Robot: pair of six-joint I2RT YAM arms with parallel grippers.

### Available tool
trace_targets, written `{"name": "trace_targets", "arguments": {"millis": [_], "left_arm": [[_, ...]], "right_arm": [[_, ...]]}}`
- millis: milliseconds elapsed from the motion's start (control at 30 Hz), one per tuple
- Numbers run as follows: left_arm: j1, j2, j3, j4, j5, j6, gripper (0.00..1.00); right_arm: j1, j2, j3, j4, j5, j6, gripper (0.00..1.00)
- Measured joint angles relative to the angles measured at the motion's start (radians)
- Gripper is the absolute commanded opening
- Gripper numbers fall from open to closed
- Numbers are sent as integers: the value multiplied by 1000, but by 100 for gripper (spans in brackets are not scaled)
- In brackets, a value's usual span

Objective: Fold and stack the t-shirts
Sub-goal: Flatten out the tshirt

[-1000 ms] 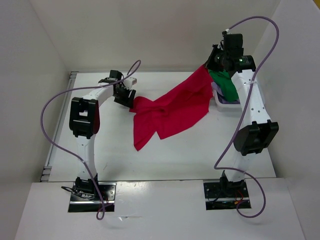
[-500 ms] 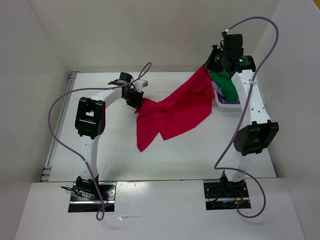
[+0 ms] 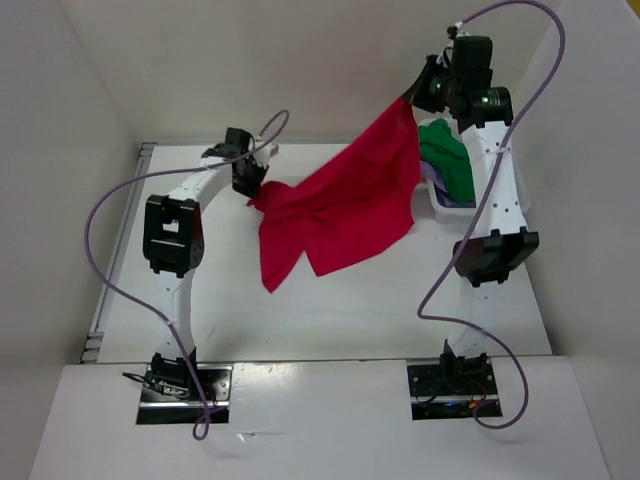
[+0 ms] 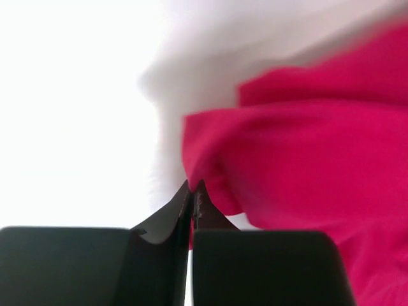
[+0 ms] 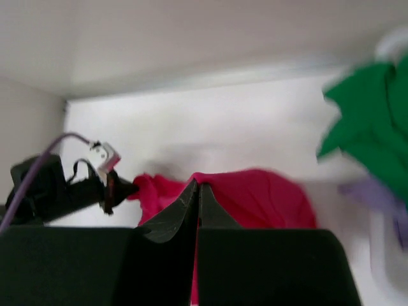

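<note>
Rising higher than a moment ago, the right gripper (image 3: 410,96) is hauling one corner of the red t-shirt (image 3: 340,205) up and away from the basket (image 3: 446,209), while the left gripper (image 3: 252,184) is drawing back toward its own side with the opposite corner. Both sets of jaws are pinched tight on red cloth; the wrist views show the fingers closed with fabric caught between them. The shirt is hanging between the two arms as a slanted sheet, high on the right and low on the left, its lower edge and one dangling tail trailing near or on the table (image 3: 350,300), though I cannot tell whether they are touching it. The green shirt (image 3: 447,165) is slumping over the basket's rim, and a bit of the lavender shirt (image 3: 429,180) is peeking out beneath it; both are still waiting their turn.

To my eye this is the spreading step, pulling the first shirt clear and opening it out before any folding. Next the arms are probably going to need to level their grips, carry the cloth over the open middle of the table and lay it down flat, without letting the bunched left side twist.
</note>
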Motion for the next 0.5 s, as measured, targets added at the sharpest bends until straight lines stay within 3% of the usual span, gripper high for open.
{"name": "trace_targets", "arguments": {"millis": [133, 233, 367, 500], "left_arm": [[81, -10, 296, -59, -185, 46, 0], [143, -20, 631, -77, -288, 96, 0], [171, -122, 933, -124, -363, 157, 0], [142, -223, 1005, -238, -374, 184, 0]], "right_arm": [[-31, 195, 447, -4, -33, 35, 0], [-88, 217, 606, 10, -44, 64, 0], [-164, 171, 672, 18, -81, 90, 0], [-165, 119, 604, 16, -135, 97, 0]]}}
